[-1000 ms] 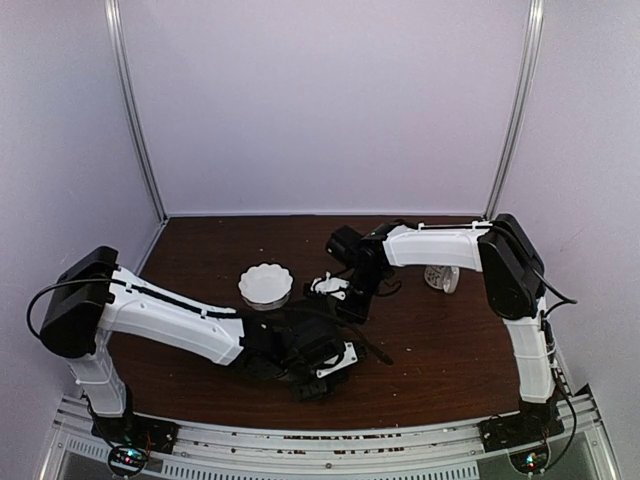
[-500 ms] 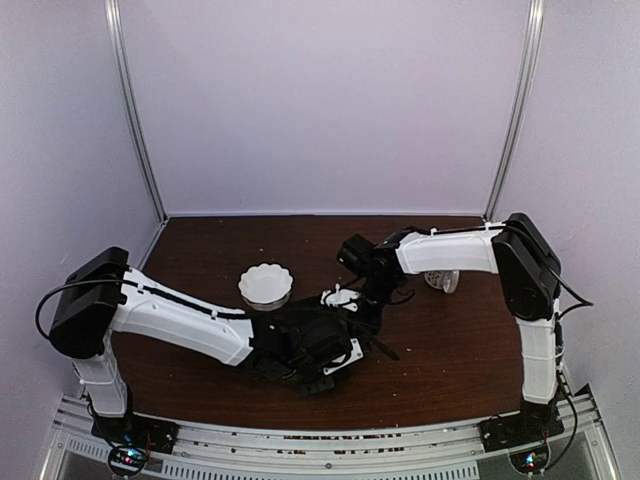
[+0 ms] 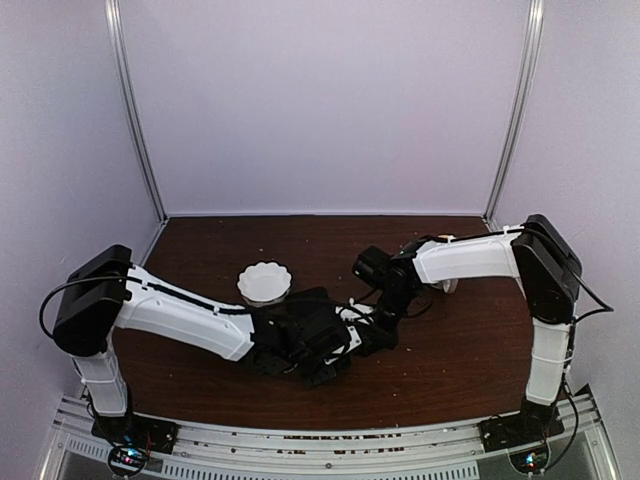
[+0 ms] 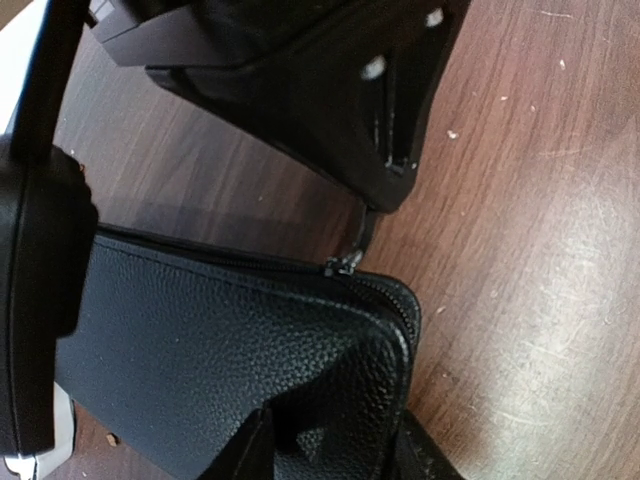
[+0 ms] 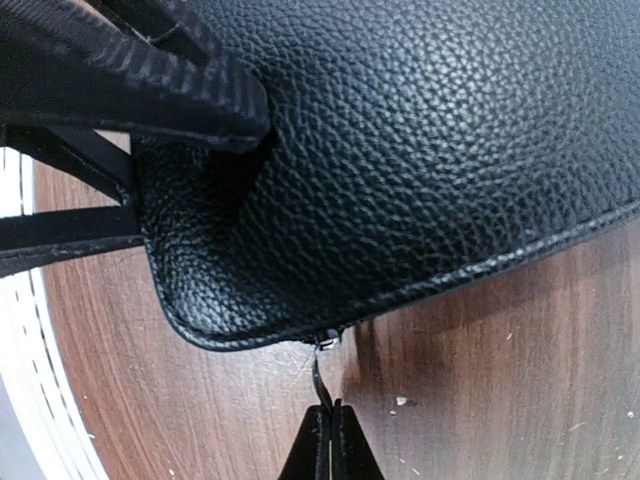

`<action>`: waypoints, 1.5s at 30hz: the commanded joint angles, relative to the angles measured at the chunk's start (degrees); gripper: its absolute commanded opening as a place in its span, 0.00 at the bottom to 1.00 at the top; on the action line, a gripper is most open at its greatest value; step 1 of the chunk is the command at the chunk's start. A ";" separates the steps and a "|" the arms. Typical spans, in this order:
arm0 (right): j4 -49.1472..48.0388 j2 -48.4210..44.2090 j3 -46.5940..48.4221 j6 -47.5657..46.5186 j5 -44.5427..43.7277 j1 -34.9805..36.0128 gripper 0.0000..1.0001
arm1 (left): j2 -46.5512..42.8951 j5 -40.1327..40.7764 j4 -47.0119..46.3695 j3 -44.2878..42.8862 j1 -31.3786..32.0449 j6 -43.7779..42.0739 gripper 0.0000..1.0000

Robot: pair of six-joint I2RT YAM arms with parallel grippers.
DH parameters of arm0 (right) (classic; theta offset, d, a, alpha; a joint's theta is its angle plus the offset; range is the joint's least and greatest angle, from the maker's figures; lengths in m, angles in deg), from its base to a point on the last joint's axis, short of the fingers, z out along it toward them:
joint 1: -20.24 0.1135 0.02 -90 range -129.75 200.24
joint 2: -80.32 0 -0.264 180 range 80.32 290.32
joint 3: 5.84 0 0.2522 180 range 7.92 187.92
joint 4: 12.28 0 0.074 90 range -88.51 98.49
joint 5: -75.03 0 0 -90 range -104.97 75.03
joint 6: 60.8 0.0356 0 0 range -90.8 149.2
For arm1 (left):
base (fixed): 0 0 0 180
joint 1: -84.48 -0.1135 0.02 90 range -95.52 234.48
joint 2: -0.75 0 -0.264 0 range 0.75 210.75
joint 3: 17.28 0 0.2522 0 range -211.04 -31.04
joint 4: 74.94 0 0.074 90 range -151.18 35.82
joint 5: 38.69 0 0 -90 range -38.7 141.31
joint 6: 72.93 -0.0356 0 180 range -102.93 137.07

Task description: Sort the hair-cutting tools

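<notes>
**clipperfan:** so where's your rig at? What has each claw got?

**yam_op:** My right gripper (image 5: pixel 330 440) is pinched completely closed. The thin metal zipper pull (image 5: pixel 322 375) on the black case (image 5: pixel 430 150) runs straight down into its tips, so it has the pull. The slider sits on the case's edge just short of a rounded corner, low over the table (image 3: pixel 470 350).

My left gripper (image 4: pixel 335 460) is on the same case, close to that corner. On my left wrist cam its fingers (image 4: pixel 245 450) stand apart with the case between them. The pebbled leather is bunched into a ridge in the gap. My right wrist cam shows one left finger pressing a dent into the top face. I'd call that clamped on the case.

**clipperfan:** and the actual hair-cutting tools?

**yam_op:** Honestly can't tell. I can't make out scissors or clips on any of my three views. From overhead, both arms meet over the case near the middle of the table and cover most of it. The white scalloped bowl (image 3: pixel 265 283) sits just behind my left forearm, to the rear left of the case.
</notes>
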 commanded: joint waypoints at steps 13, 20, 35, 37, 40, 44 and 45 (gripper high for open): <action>11.36 1.25 -2.21 1.55 20.96 2.02 0.00 | -0.98 6.91 -2.72 1.63 -3.24 1.92 0.37; 12.88 -0.75 -0.36 2.52 5.94 -7.76 0.00 | -9.57 -0.89 -3.62 3.32 2.27 -4.66 0.59; 5.95 5.54 9.65 6.31 -8.31 -12.75 0.00 | -7.61 -4.36 -3.28 1.48 -5.69 -22.23 0.69; 5.22 5.71 9.22 6.18 -7.91 -12.77 0.00 | -5.16 -4.12 -4.42 -0.50 -6.46 -24.64 0.69; 4.62 5.85 8.80 6.13 -7.50 -12.77 0.00 | -1.07 -4.30 -5.39 -4.66 -6.55 -28.25 0.69; 4.43 5.74 8.24 6.06 -7.05 -12.69 0.00 | 4.20 -6.19 -4.51 -10.87 -6.55 -31.39 0.68; 4.43 5.56 8.07 5.95 -7.16 -12.69 0.00 | 4.99 -6.66 -4.43 -11.77 -6.55 -31.79 0.68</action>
